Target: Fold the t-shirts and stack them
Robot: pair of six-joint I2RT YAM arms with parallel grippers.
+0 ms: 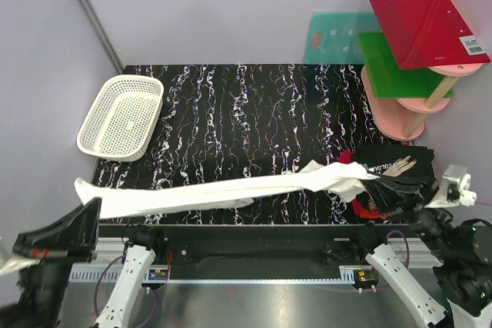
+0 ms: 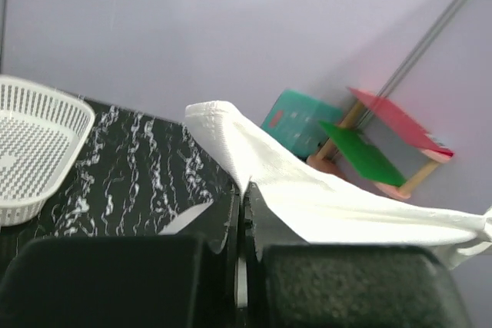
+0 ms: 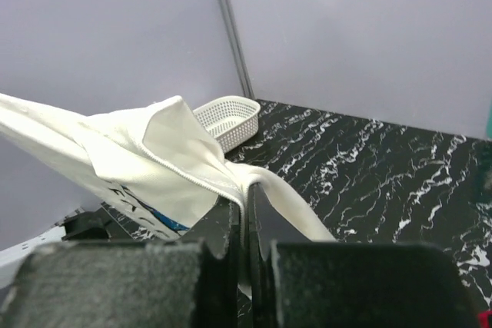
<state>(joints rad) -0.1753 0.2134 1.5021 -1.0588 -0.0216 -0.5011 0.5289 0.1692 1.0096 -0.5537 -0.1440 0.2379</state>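
The white t-shirt [image 1: 215, 191] hangs stretched in a long band above the table's near edge, pulled between both arms. At the left end, my left gripper [image 1: 94, 205] is shut on the cloth; in the left wrist view its jaws [image 2: 244, 190] pinch a fold of the white tee [image 2: 307, 197]. At the right end, my right gripper [image 1: 372, 183] is shut on the other end, and the right wrist view shows white cloth [image 3: 146, 151] with a bit of blue print clamped at the jaws [image 3: 250, 190]. A black t-shirt [image 1: 396, 165] lies at the right, with red cloth [image 1: 364, 208] peeking out under it.
A white mesh basket [image 1: 121, 117] stands at the table's back left. At the back right a pink stand [image 1: 400, 113] carries red [image 1: 427, 28] and green [image 1: 396, 71] boards, with a teal board [image 1: 334, 36] behind. The black marbled table [image 1: 261, 113] lies between.
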